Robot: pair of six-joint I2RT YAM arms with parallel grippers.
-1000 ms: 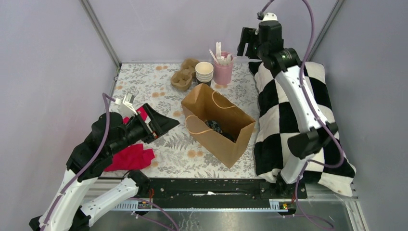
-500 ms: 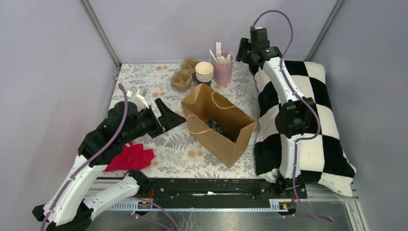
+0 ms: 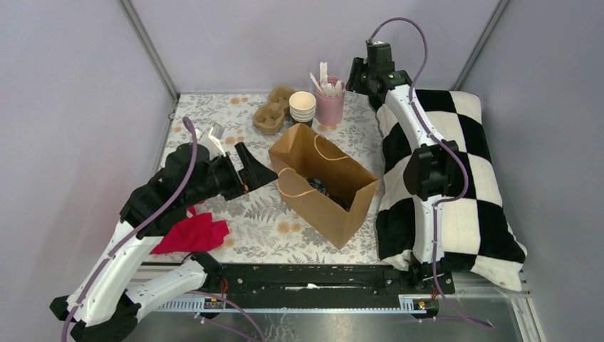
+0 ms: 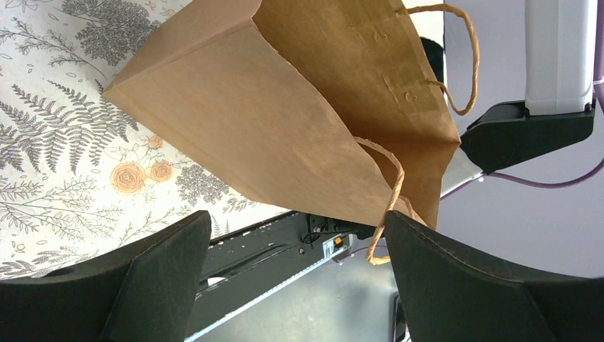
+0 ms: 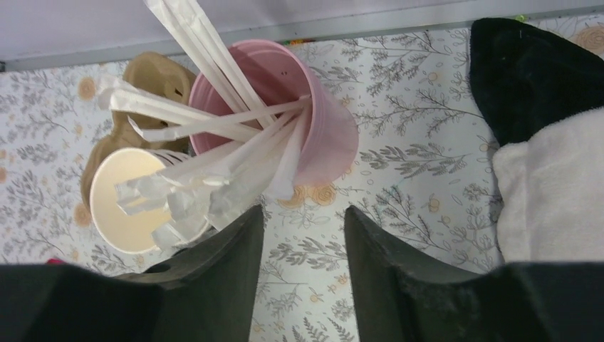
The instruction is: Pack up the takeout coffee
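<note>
Floral bench (image 3: 214, 121) holds a paper bag (image 3: 324, 210) standing open for packing; left gripper (image 3: 258, 164) gapes beside it, right gripper (image 5: 303, 221) hovers parted, empty, over a pink cup (image 5: 320, 128).

No legible txt, labels, brands or nos. on anything in view.

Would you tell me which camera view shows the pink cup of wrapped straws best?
The right wrist view: the pink cup is close up, straws fanning out. The top external view shows it small at the far edge; the left wrist view misses it.
</note>
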